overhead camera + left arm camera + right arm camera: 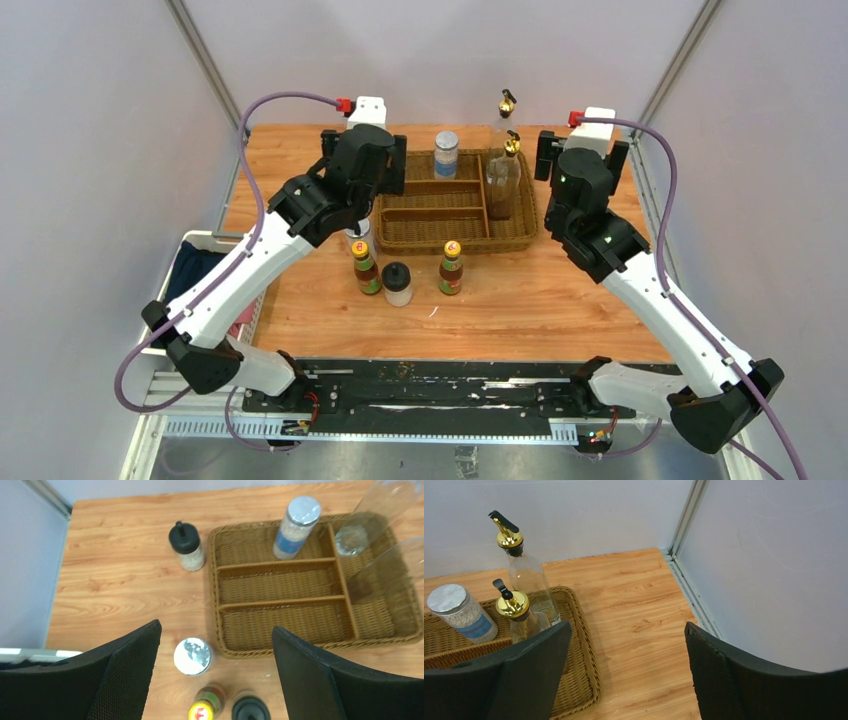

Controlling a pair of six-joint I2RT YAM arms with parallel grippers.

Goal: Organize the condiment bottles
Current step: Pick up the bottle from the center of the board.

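Note:
My left gripper (216,628) hangs open above a silver-lidded shaker (192,656) that stands on the table just outside the wicker tray's (220,649) near-left corner. Closer in stand a sauce bottle (207,707) and a black-lidded jar (250,710). A second sauce bottle (451,268) stands to their right. Another black-lidded jar (186,547) stands left of the tray. Inside the tray are a second shaker (296,527) and two gold-spouted cruets (521,565) (516,612). My right gripper (628,626) is open over bare table, right of the tray.
A white bin (200,270) holding dark cloth sits off the table's left edge. Grey walls and a metal frame post (684,525) close in the back right corner. The tray's two middle compartments (280,587) hold nothing.

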